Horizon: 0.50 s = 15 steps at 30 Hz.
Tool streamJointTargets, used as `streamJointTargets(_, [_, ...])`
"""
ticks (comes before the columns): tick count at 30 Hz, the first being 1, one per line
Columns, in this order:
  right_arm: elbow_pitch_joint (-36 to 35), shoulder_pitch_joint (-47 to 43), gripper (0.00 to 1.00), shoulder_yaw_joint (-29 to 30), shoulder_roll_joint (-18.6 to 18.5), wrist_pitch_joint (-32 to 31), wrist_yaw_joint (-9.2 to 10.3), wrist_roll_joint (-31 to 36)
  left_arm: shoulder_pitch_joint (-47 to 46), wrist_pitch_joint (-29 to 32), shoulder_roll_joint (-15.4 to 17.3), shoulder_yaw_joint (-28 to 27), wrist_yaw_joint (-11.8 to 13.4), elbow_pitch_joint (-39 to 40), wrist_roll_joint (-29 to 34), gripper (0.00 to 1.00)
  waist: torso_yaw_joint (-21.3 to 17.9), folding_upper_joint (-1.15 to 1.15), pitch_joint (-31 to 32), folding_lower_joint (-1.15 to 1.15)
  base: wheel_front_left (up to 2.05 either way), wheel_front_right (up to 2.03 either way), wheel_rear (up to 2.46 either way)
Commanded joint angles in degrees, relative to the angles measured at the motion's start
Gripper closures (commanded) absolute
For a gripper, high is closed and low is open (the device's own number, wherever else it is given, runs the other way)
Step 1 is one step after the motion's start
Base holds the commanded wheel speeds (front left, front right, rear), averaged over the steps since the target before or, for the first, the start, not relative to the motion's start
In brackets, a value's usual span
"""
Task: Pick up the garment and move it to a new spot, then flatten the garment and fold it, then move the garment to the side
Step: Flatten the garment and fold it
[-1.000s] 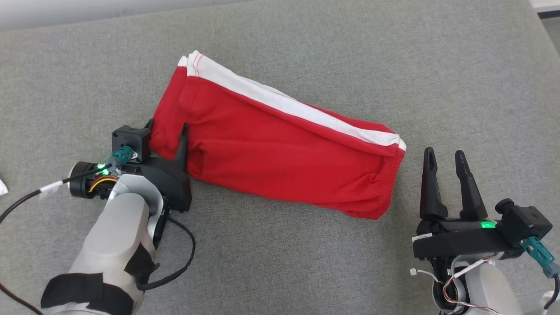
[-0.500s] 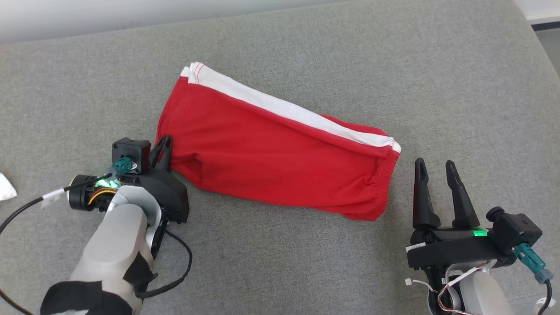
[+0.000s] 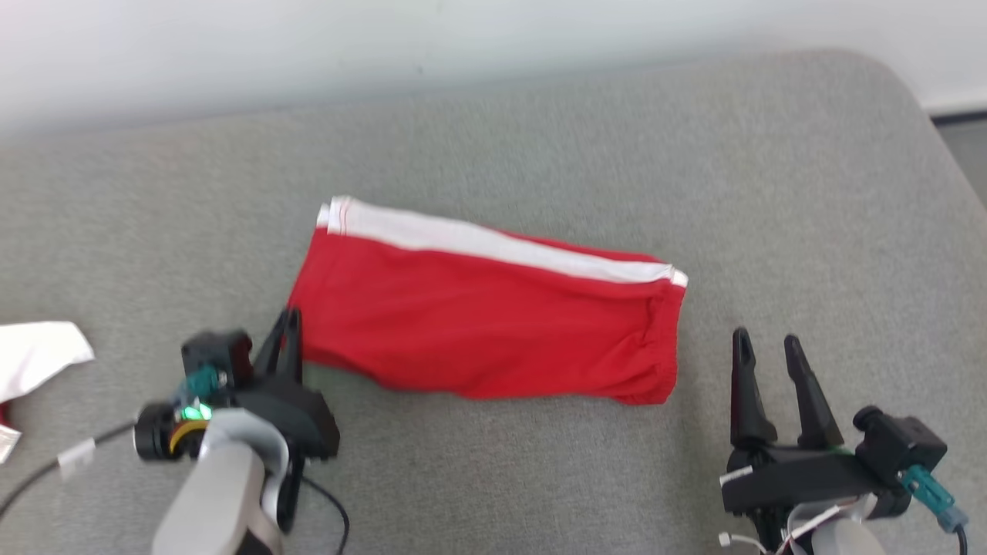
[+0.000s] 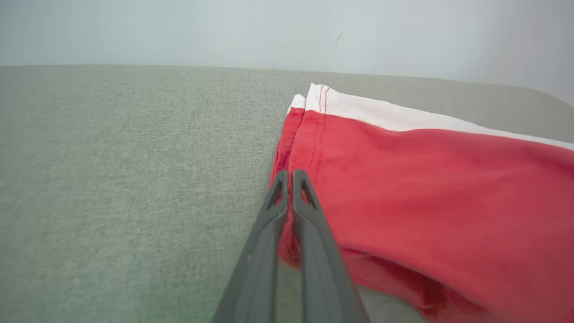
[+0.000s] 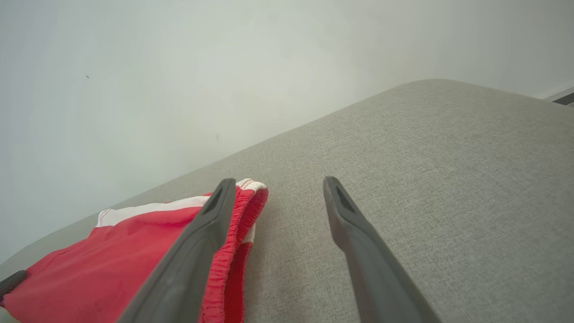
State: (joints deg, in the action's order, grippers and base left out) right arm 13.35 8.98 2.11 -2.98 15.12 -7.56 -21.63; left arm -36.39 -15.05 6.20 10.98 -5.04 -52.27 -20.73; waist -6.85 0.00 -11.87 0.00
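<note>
The garment [image 3: 478, 324] is a pair of red shorts with a white side stripe, folded flat on the grey padded surface [image 3: 540, 478]. My left gripper [image 3: 289, 327] is shut at the garment's near left corner. In the left wrist view the gripper [image 4: 289, 177] has its fingers pressed together, with red cloth [image 4: 426, 188] showing in the slit between them. My right gripper [image 3: 763, 347] stands open just right of the elastic waistband, not touching it. In the right wrist view that gripper [image 5: 278, 188] has nothing between its fingers, and the waistband end of the garment [image 5: 112, 251] lies beside its left finger.
A white piece of cloth or paper [image 3: 38, 354] lies at the left edge of the surface. A pale wall [image 3: 463, 46] runs behind it. The surface rounds off at the far right corner [image 3: 917, 100], with floor beyond. A black cable [image 3: 331, 516] trails from my left arm.
My left gripper closed on the garment's near left corner. The head camera tilted up, so the whole picture shifted down. The garment now lies more level across the view.
</note>
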Motion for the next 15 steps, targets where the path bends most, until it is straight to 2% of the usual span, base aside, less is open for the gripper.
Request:
streamJointTargets(1, [0.4,-1.2,0.0,0.0,0.2,0.0,0.15,-0.3,2.6,-0.2,-0.4,-0.5,0.1,1.0,0.3,1.0,1.6,0.0,3.5,0.0,0.0,0.0,0.0])
streamJointTargets(15, [2.6,-5.4,0.0,0.8,0.1,0.0,0.15,1.2,17.7,-0.2,-2.7,-3.6,2.5,8.2,2.6,1.0,4.4,0.0,9.5,0.0,0.0,0.0,0.0])
